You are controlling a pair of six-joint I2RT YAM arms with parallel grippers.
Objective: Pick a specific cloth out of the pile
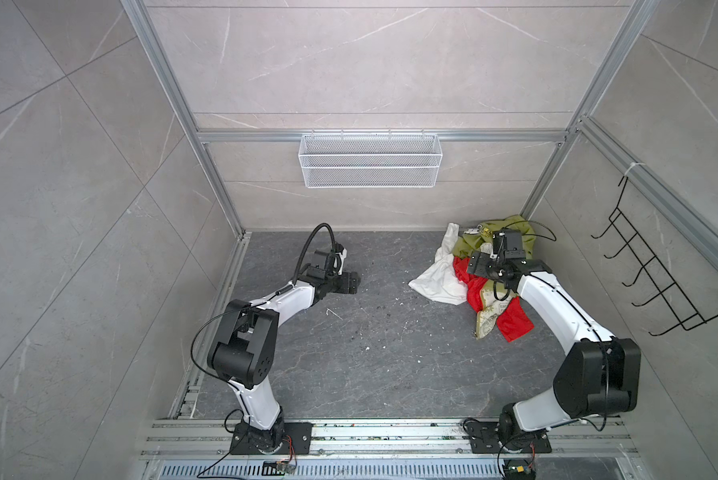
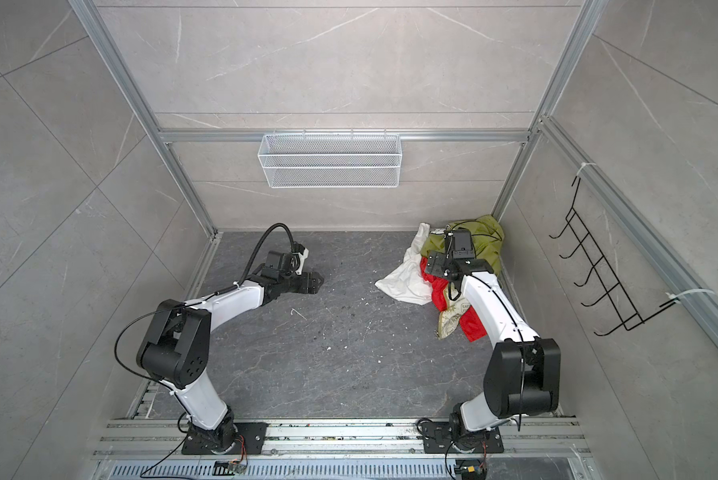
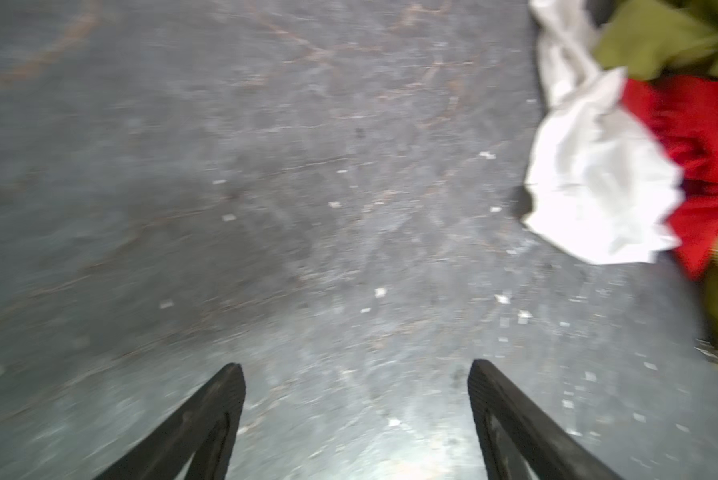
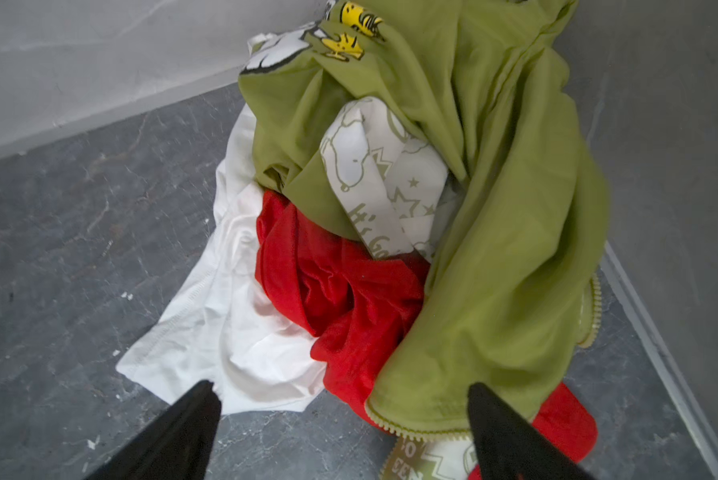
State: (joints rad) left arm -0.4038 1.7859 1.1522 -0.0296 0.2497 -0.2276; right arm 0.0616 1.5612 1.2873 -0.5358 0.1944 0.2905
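The pile [image 1: 467, 246] [image 2: 488, 249] lies in the far right corner of the dark floor: olive-green, white, printed cream and red fabrics. The red cloth [image 1: 515, 322] [image 2: 471, 326] [image 4: 340, 286] [image 3: 702, 137] sits in the middle of the pile, partly under the olive-green cloth [image 4: 506, 249] and beside the white cloth [image 1: 436, 281] [image 4: 224, 324]. My right gripper [image 1: 479, 265] [image 4: 342, 390] hovers over the pile's near edge, open, with nothing between its fingers. My left gripper [image 1: 349, 283] [image 2: 313, 284] [image 3: 355, 368] is open low over bare floor, well to the left of the pile.
A white wire basket [image 1: 369, 160] hangs on the back wall. A black wire hook rack [image 1: 656, 266] hangs on the right wall. The back and right walls meet right behind the pile. Aluminium rails [image 1: 390, 434] run along the front by the arm bases.
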